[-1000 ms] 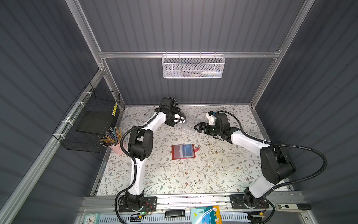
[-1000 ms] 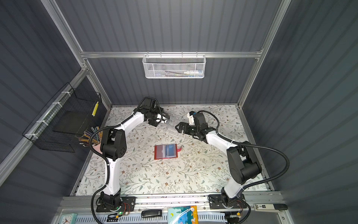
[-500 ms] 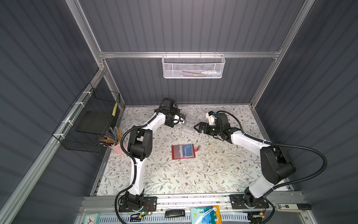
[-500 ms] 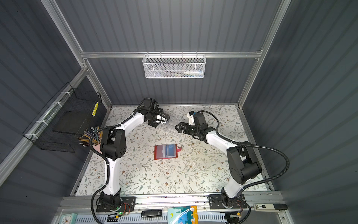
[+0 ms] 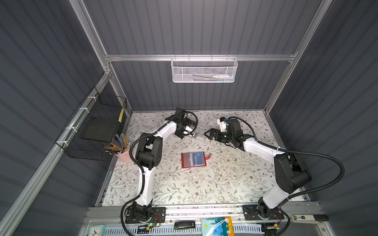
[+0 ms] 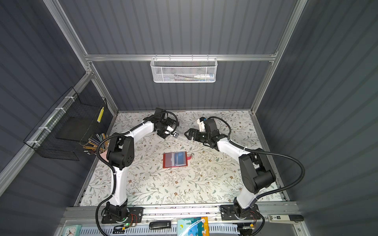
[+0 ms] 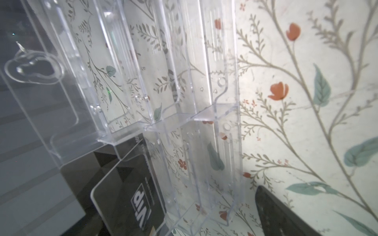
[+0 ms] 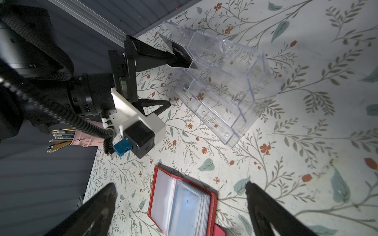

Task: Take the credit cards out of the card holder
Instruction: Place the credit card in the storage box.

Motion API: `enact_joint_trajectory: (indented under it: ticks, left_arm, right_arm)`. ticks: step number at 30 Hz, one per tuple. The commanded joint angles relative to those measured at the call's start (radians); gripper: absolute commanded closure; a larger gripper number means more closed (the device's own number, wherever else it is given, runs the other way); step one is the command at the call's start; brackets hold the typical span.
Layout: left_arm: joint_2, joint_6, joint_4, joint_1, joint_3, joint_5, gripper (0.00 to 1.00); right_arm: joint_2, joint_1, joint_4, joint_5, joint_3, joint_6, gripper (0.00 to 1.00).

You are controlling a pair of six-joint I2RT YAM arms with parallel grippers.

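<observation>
Top views, both of them, showed you the red card holder (image 5: 193, 160) (image 6: 175, 160) lying open and flat near the middle of the flowery table cover (image 5: 184, 183). It was a small book shape with shiny see-through pockets. A bluish card (image 5: 198, 159) sat in one pocket, on the side with the little red strap. The left gripper (image 5: 191, 133) and the right gripper (image 5: 208, 134) were farther back, well apart from the holder. They pointed at each other, with a clear box (image 5: 200, 136) between them.

Left wrist view showed you the clear box (image 7: 184, 102) up close. It was hard, glassy plastic with straight walls and narrow slots. A thin black card (image 7: 131, 196) with round corners and white "Vip" letters stood partly behind the plastic. One dark finger (image 7: 274, 208) showed at the edge.

Right wrist view showed you the left gripper (image 8: 179, 82) with its two black pointy fingers spread wide. One finger reached the black card (image 8: 178, 51) in the end slot of the box. You could not tell if it touched. The right gripper (image 8: 180, 185) was wide too and held nothing. It hung over the table, farther back than the card holder (image 8: 184, 204), whose red skin looked like leather.
</observation>
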Motion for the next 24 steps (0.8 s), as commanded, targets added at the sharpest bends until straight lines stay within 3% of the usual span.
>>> enact_joint_trajectory:
  ticks: [1,15,20,24]
  left_arm:
    - [-0.062,-0.047,-0.038,-0.006,-0.004,0.057,0.00]
    - [-0.175,-0.362,0.103,0.030,-0.078,0.226,0.00]
    - [-0.247,-0.639,0.277,0.077,-0.137,0.295,0.00]
    - [-0.344,-1.012,0.514,0.124,-0.247,0.298,0.00]
  right_arm:
    - [0.005,-0.001,0.011,-0.013,0.001,0.004,0.01]
    - [-0.024,0.003,0.014,-0.016,-0.010,0.006,0.01]
    - [-0.016,0.012,-0.050,0.044,0.026,-0.060,0.01]
    - [0.020,0.044,-0.111,0.144,0.113,-0.162,0.01]
